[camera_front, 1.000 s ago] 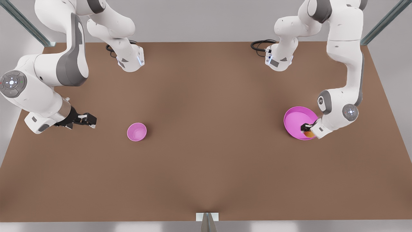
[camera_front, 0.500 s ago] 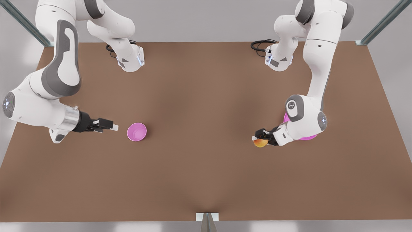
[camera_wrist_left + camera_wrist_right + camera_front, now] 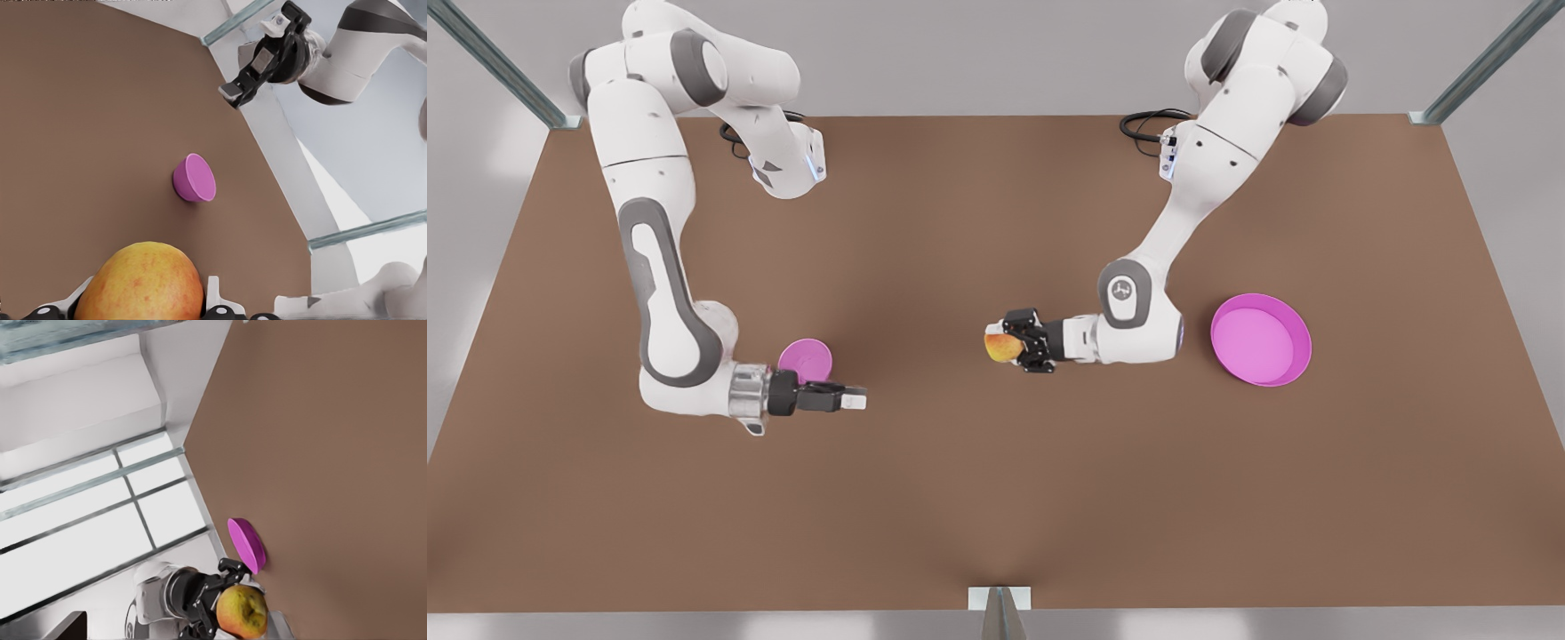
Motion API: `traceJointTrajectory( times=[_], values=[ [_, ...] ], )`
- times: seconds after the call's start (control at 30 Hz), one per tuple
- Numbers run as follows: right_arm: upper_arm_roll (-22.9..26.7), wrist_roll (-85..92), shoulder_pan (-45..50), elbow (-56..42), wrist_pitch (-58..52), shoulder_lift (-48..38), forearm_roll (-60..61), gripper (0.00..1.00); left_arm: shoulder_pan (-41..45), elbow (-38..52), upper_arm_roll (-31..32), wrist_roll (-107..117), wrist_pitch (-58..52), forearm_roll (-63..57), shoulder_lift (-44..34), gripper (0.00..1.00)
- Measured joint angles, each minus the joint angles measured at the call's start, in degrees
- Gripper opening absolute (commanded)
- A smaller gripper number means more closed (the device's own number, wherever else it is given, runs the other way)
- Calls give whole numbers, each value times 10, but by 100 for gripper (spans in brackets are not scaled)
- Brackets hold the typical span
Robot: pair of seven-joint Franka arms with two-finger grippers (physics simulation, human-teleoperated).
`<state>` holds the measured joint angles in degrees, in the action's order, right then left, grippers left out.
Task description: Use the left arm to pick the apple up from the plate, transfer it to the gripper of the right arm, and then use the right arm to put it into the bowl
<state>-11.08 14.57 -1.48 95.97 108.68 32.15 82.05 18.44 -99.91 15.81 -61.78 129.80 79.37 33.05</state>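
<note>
The left gripper (image 3: 1005, 347) is clenched on the apple (image 3: 1000, 346) and holds it clear of the table (image 3: 996, 498), near the centre of the work area. In the left wrist view the apple (image 3: 143, 281) sits between the two fingers (image 3: 212, 297), which press on its opposite flanks. The forearm lies roughly level, so the fruit points toward 9 o'clock in the front view; this leaves its outer face exposed for the other arm to take.

The plate (image 3: 1261, 340) lies at 3 o'clock from the left gripper, well apart from it and bare.

The right gripper (image 3: 845, 397) hovers at 8 o'clock from the apple, well apart, with its tip aimed toward 3 o'clock. Its fingers are spread. The same gripper (image 3: 257, 70) appears farther off in the left wrist view. The bowl (image 3: 807, 360) rests on the table just beside the right wrist, at 11 o'clock from that gripper.

Judgement: the pick is complete and the handover is in preparation. The two grippers face each other but are not yet aligned; the gap must be closed before the transfer.
</note>
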Motion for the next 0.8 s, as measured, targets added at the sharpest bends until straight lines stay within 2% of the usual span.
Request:
traceJointTrajectory(
  times=[0.07, 0.27, 0.53, 0.8],
  values=[
    [0, 41, 1, -4, -1, 4, 34, 100, -1, 0, 1, -52, 1, 6, 10, 74],
    [-2, 153, 45, -8, 2, 16, 71, 100, 2, 13, 1, -185, 1, 20, 28, 74],
    [-42, 293, 52, 84, 3, 30, 92, 100, 11, 17, 3, -322, 15, 29, 40, 74],
    [-63, 435, 68, 88, -3, 83, 175, 100, 23, 31, 4, -411, 30, 43, 55, 74]
  ],
)
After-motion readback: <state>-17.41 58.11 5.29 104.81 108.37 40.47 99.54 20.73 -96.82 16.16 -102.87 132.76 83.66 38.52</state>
